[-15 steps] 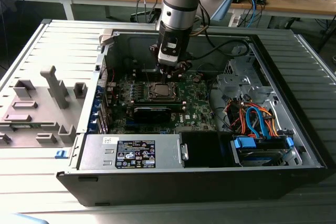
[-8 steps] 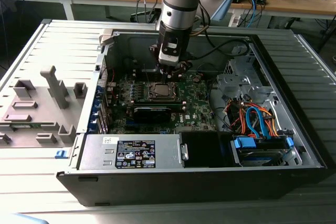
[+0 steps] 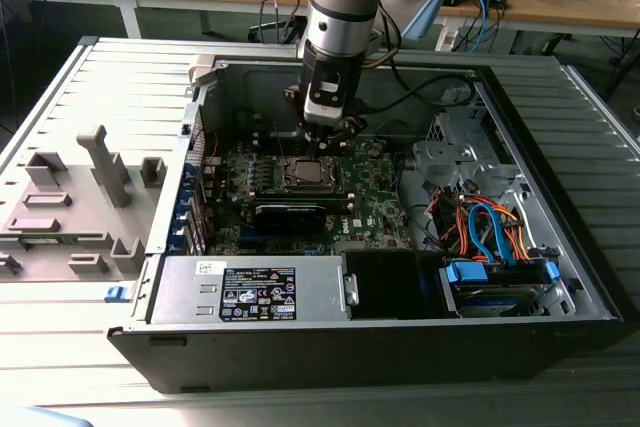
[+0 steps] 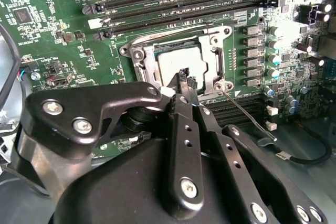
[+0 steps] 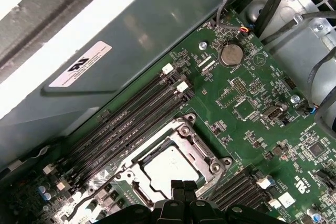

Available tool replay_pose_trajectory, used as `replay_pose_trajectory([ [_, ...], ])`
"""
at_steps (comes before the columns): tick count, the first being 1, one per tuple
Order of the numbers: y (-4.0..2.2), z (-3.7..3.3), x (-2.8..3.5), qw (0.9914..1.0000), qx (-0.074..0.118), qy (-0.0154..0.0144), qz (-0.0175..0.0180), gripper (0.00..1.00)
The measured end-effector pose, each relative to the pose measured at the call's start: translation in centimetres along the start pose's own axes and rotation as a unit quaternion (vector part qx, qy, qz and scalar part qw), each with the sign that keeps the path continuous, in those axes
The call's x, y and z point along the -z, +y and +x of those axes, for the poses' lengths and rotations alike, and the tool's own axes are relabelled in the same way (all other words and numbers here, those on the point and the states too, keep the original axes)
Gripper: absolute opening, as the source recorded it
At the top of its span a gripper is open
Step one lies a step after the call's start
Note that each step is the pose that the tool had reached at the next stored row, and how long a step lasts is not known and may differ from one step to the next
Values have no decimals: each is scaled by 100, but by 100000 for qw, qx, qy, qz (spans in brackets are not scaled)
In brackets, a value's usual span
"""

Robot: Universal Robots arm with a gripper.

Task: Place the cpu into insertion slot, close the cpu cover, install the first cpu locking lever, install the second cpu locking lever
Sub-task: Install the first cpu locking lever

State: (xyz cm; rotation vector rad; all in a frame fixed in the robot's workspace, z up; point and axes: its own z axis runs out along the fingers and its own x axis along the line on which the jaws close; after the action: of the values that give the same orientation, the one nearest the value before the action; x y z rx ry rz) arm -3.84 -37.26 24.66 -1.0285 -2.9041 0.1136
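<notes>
The cpu [image 4: 178, 59] [image 5: 168, 163] lies flat in the insertion slot [image 4: 137, 55] [image 3: 308, 175], its silvery top showing through the square cut-out. Over it, the cpu cover [image 4: 150, 69] [image 5: 185, 135] lies down as a silver frame. A thin wire locking lever [image 4: 247, 115] sticks out loose from one corner of the socket, standing up from the board. My gripper [image 4: 185, 77] [image 5: 184, 184] [image 3: 325, 140] hangs just above the socket's edge, its black fingers pressed together with nothing between them.
Long black memory slots [image 4: 173, 3] [image 5: 131, 124] run beside the socket. A black memory module [image 3: 290, 215] sits in front of it, cable bundles [image 3: 480, 227] at the exterior view's right, and the grey case wall [image 5: 105, 40] stands close by.
</notes>
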Motion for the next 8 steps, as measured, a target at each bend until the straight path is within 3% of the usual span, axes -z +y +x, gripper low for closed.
replay_pose_trajectory([
  [8, 0, 0, 0, 99995, 953, -84, 33, 11],
])
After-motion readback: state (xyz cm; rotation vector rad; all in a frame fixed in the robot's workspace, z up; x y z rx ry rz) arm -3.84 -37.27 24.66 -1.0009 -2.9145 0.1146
